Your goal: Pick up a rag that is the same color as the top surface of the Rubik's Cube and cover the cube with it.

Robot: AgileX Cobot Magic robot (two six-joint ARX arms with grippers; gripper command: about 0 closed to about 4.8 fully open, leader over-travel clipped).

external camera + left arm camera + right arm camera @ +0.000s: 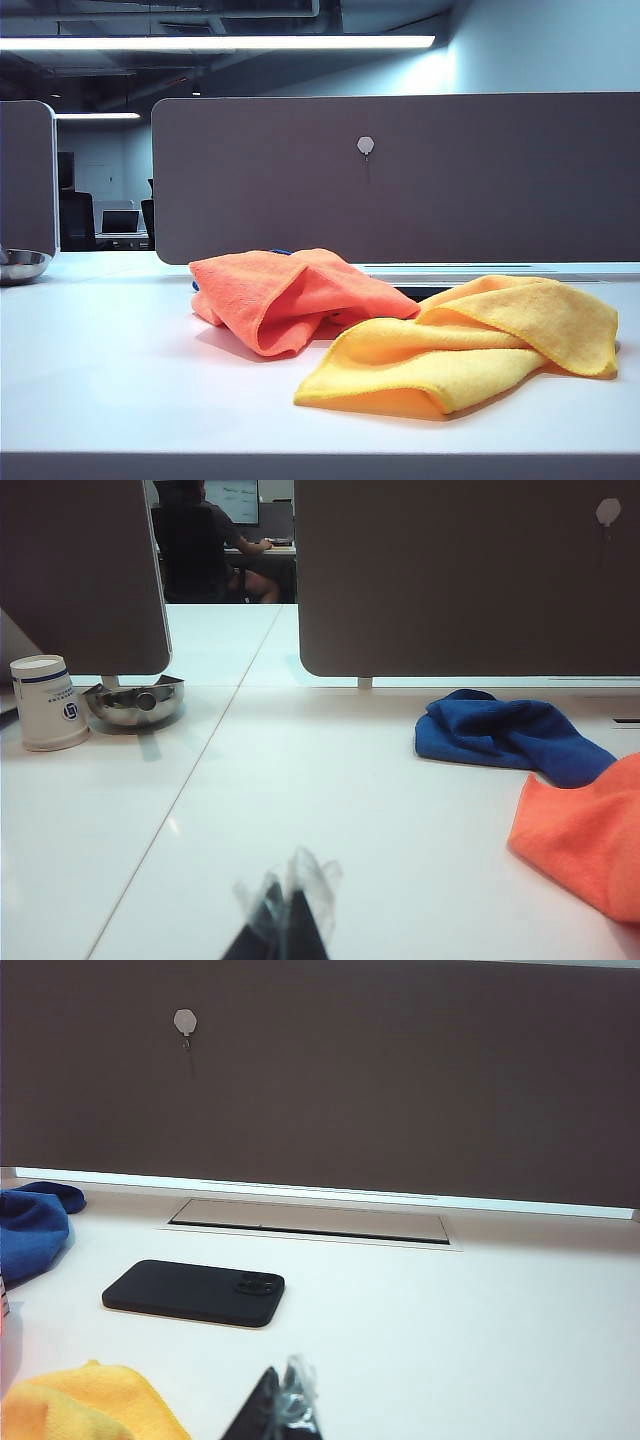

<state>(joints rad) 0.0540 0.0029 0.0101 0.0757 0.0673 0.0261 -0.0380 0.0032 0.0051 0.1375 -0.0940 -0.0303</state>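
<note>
The orange-coral rag (290,295) lies crumpled in the middle of the white table, its edge also showing in the left wrist view (585,840). The Rubik's Cube is hidden or out of view in every frame. My left gripper (288,905) is shut with nothing in it, high over bare table, well short of the rag and to its side. My right gripper (285,1390) is also shut and empty, close beside a corner of the yellow cloth (90,1405). Neither gripper shows in the exterior view.
The larger yellow cloth (470,345) overlaps the rag's right side. A dark blue cloth (505,737) lies behind the rag. A black phone (195,1293) lies near a cable slot (310,1222). A paper cup (47,702) and steel bowl (135,702) stand far left. A brown partition (400,180) closes the back.
</note>
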